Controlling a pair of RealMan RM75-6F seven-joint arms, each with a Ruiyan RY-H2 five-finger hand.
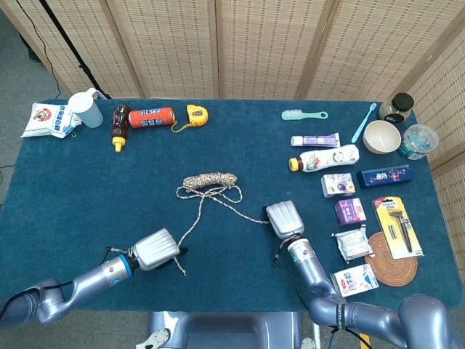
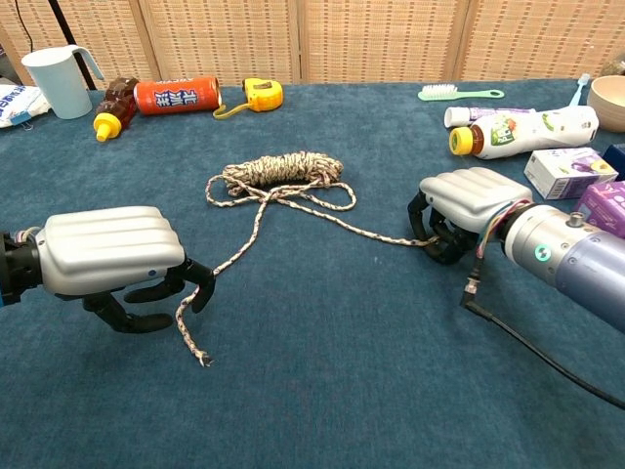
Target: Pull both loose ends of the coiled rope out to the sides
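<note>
Covering nearly everything, the blue table (image 1: 87,189) holds the coiled rope (image 1: 211,179) just above center. Sitting at 7 o'clock, the left hand (image 2: 107,252) holds its fingers (image 2: 200,278) partly open beside one loose end (image 2: 190,332). At 4 o'clock, the right hand (image 2: 459,200) grips the other end (image 2: 391,237).

Coiled rope (image 1: 210,181) mid-table, left hand (image 1: 156,250), right hand (image 1: 285,219) at ends
</note>
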